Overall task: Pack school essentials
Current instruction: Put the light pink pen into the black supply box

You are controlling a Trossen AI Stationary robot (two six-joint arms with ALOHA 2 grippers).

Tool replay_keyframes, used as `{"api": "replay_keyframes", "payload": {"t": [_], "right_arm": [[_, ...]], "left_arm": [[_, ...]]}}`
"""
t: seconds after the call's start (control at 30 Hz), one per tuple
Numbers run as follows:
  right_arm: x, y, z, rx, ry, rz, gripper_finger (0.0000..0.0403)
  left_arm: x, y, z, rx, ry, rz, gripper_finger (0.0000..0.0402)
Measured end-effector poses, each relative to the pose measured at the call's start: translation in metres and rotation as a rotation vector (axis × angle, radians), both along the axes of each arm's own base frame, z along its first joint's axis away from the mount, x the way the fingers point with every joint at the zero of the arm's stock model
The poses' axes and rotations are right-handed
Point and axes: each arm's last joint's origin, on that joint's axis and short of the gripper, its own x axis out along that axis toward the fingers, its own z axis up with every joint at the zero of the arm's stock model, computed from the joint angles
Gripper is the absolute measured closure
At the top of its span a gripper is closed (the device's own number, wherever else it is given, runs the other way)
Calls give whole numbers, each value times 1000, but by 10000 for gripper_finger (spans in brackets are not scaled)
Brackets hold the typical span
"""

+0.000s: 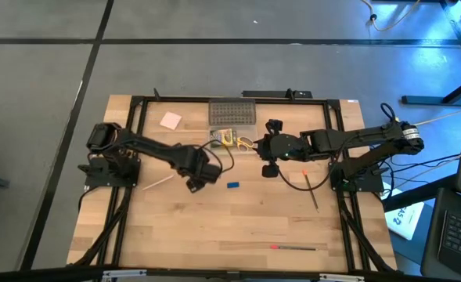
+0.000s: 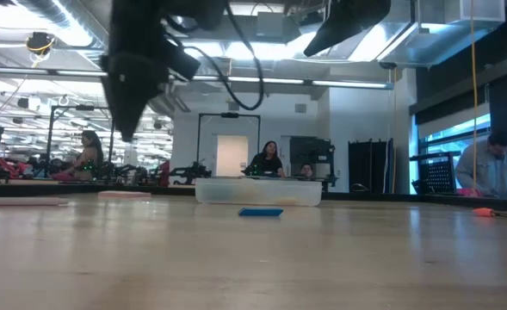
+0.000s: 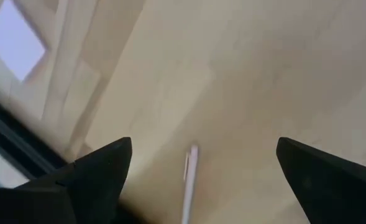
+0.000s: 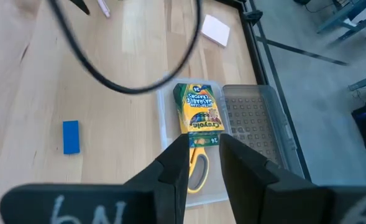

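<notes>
My right gripper hangs over the clear case's tray, part open above the yellow-handled scissors. The green-and-yellow crayon box lies flat in that tray. The dotted grey lid lies beside it. My left gripper is open above bare table, over a pale thin stick. On the table lie the pink pad, blue block, dark pencil and red pen. My right gripper holds nothing between its two fingers, coming from above and slanting toward the table's left. The scissors point toward the crayon box, in the tray. The scissors rest on the tray.
A black frame rail runs along the table's far edge behind the case. A loose black cable loops above the table near the crayon box. An orange pen lies by the right arm. Bare wood stretches toward the near edge.
</notes>
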Motion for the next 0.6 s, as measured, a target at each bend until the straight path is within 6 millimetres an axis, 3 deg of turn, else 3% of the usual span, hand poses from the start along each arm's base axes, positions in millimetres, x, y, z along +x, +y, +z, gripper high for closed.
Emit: {"api": "replay_keyframes", "payload": {"t": [0.23, 0.6], "right_arm": [[0, 0, 0, 0, 0, 0, 311], [0, 0, 0, 0, -4, 0, 311]], "left_arm": [[-12, -19, 0, 27, 52, 30, 7], [-27, -28, -24, -68, 110, 30, 7]]}}
